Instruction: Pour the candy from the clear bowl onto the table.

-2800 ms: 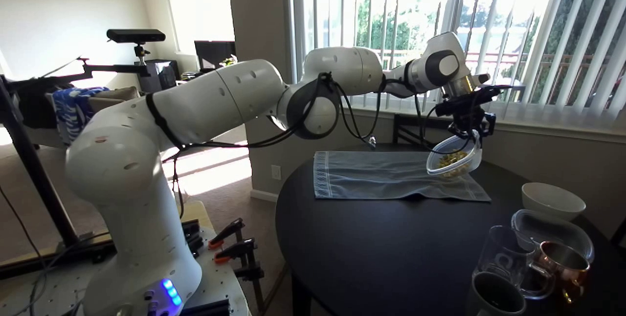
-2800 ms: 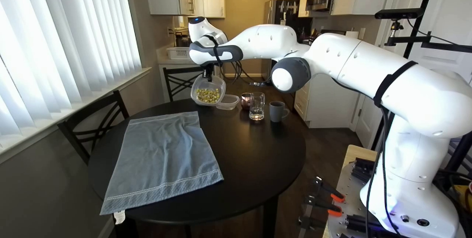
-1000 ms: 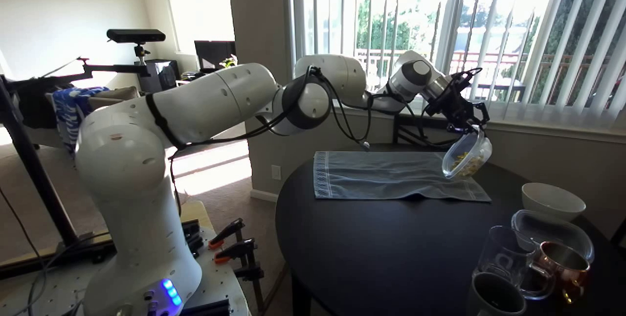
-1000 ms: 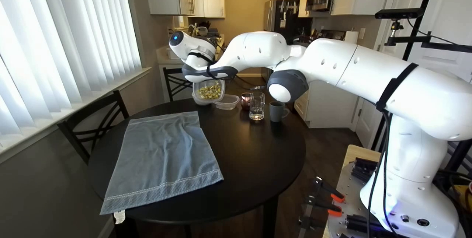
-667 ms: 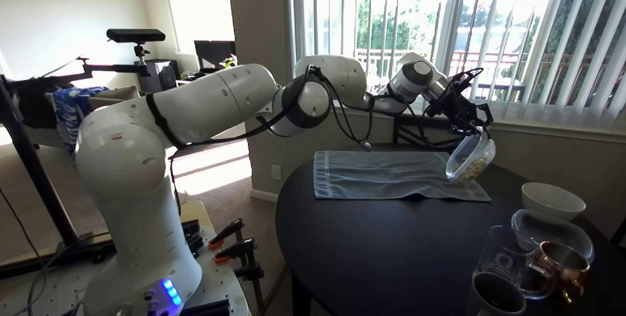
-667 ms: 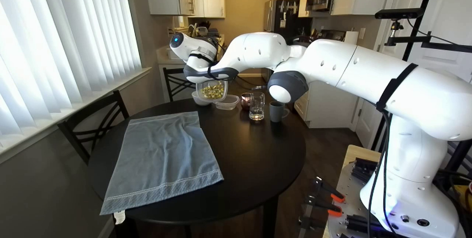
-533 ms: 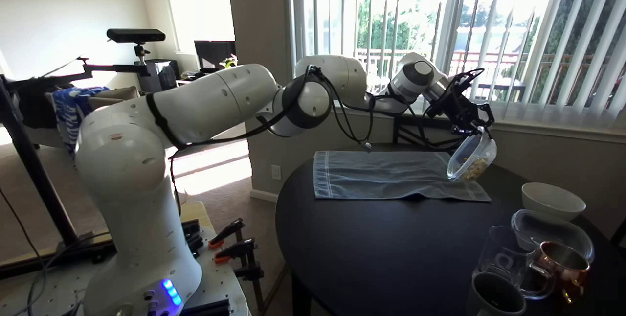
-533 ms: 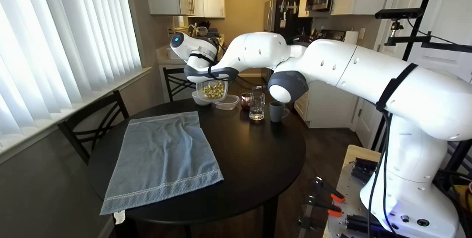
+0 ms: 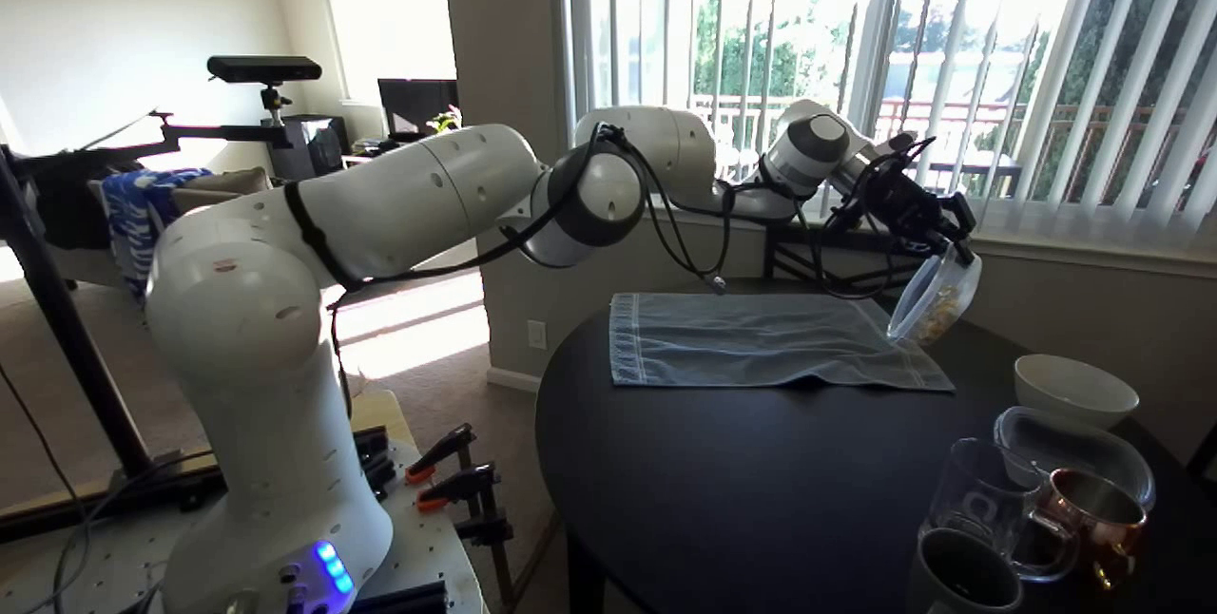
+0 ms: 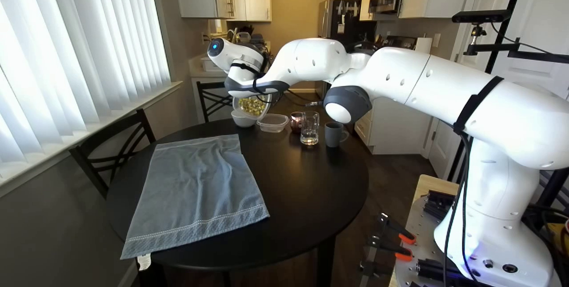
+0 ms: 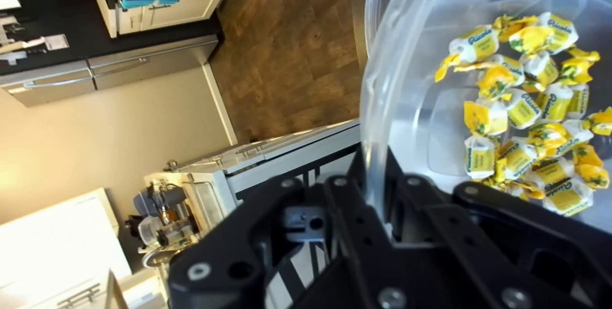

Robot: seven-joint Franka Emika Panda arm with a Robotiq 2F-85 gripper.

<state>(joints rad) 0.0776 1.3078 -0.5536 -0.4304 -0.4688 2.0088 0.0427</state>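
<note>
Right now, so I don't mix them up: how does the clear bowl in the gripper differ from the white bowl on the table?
The clear bowl is see-through; the white bowl is opaque. The clear bowl is tilted; the white bowl stands upright. The clear bowl, with candy in it, is held by the gripper at its rim; the white bowl rests on the table. Both are open-topped.

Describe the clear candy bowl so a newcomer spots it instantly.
Find the dark round table, then follow the white arm to the black pincer at its end. The clear bowl hangs there, tilted, gripped by its rim. Unlike the similar clear container standing on the table, it is held in the air, with yellow-and-white wrapped candies inside.
</note>
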